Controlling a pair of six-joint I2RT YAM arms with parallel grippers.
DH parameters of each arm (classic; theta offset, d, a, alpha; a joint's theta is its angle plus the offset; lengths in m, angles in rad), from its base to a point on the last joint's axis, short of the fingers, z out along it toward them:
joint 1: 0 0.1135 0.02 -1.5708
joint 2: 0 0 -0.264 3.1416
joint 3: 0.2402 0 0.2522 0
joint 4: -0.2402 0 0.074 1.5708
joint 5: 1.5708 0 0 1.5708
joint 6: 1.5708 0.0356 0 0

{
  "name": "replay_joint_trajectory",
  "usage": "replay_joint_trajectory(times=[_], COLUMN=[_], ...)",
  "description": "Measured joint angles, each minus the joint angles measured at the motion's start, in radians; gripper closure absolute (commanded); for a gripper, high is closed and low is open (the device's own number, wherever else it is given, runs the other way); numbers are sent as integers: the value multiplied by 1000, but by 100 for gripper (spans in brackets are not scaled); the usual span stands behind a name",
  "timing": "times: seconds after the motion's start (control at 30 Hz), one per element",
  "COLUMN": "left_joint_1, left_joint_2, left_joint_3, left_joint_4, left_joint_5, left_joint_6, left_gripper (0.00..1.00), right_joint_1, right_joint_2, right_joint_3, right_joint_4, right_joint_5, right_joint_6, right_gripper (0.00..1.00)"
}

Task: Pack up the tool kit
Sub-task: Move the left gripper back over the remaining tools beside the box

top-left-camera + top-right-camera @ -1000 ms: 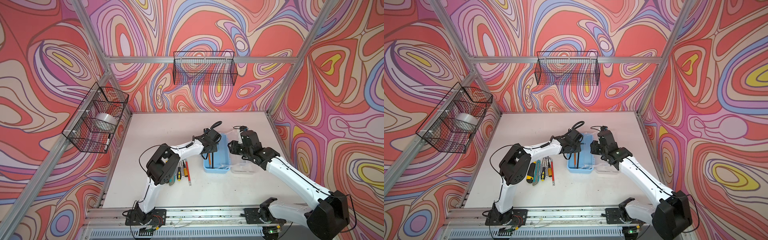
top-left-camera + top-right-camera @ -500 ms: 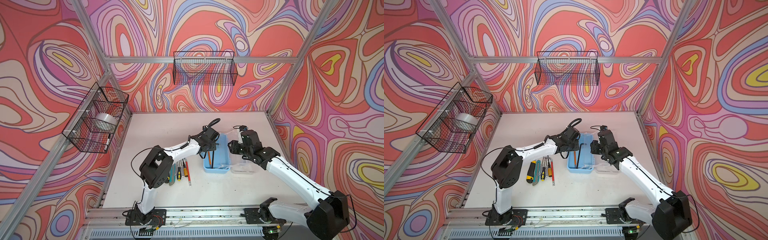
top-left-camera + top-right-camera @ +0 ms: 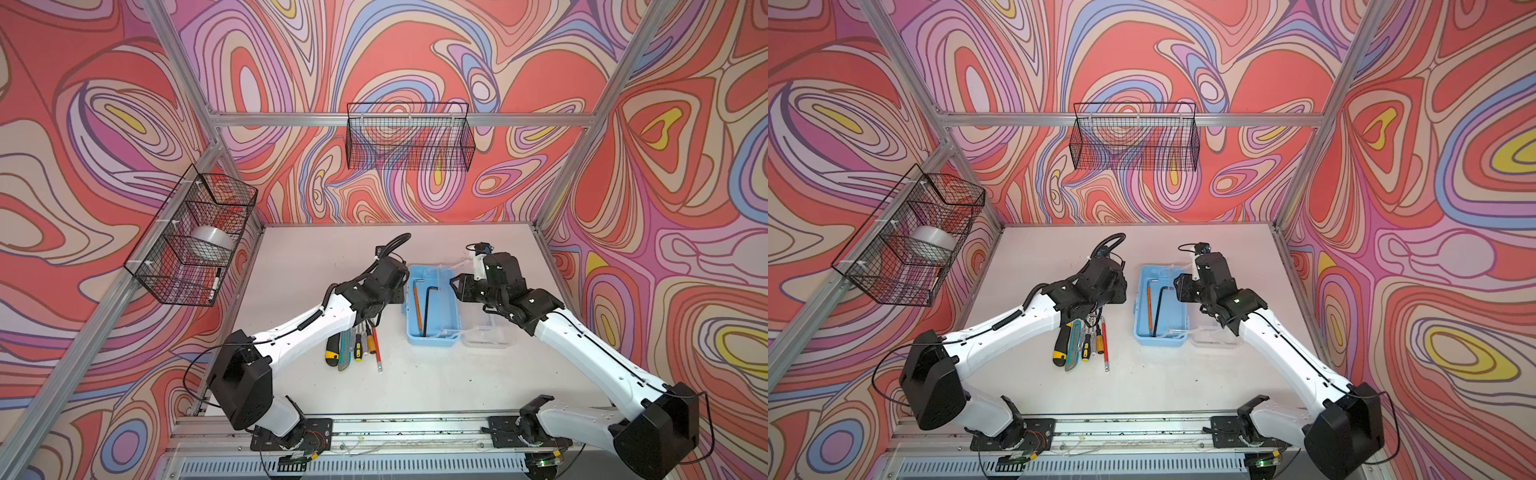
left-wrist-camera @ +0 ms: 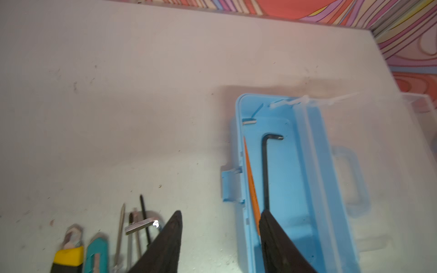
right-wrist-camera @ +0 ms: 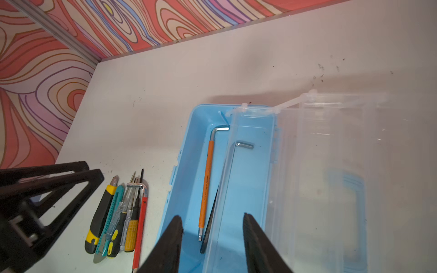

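Note:
The tool kit's light-blue base (image 3: 432, 328) (image 3: 1160, 332) lies open mid-table, its clear lid (image 3: 488, 332) (image 5: 331, 165) flat to the right. Inside lie an orange-sleeved hex key (image 5: 206, 179) (image 4: 251, 186) and a black hex key (image 3: 427, 305) (image 4: 266, 170). My left gripper (image 4: 220, 215) (image 3: 398, 289) is open and empty, high up, left of the base's left wall. My right gripper (image 5: 211, 216) (image 3: 456, 289) hangs open above the base's right side, holding nothing. Left of the case lie a black-and-yellow utility knife (image 3: 332, 349) (image 5: 99, 212), a teal knife (image 3: 344, 351), small screwdrivers (image 3: 360, 343), a red-handled tool (image 3: 376, 345) and a silver hex key (image 4: 142, 225).
One black wire basket (image 3: 409, 137) hangs on the back wall. Another black wire basket (image 3: 191, 241) on the left wall holds a tape roll and a marker. The metal rail (image 3: 415, 428) with both arm bases runs along the front edge.
My left gripper has opened and drawn back leftward from above the case to beyond its left wall. The right arm has risen slightly.

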Motion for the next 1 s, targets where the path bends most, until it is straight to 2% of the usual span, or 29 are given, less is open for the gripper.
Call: replay_joint_trajectory(times=[0.17,0.4,0.6,0.77,1.0], left_joint_1=[36,35,35,35,35], left_joint_2=[-64,-79,-18,66,107], left_joint_3=[-164,-260,-272,-272,-272], left_joint_4=[-24,-28,32,77,100], left_joint_5=[1,8,58,100,119], left_joint_6=[-80,-165,-191,-195,-203], left_gripper=[55,67,73,74,77], right_joint_1=[72,74,74,74,74], right_joint_2=[3,64,86,86,87], right_joint_3=[-1,-40,-55,-56,-69], right_joint_4=[7,47,53,61,67], right_joint_5=[5,-12,-23,-21,-19], right_joint_6=[7,36,55,62,63], right_gripper=[57,58,59,59,59])
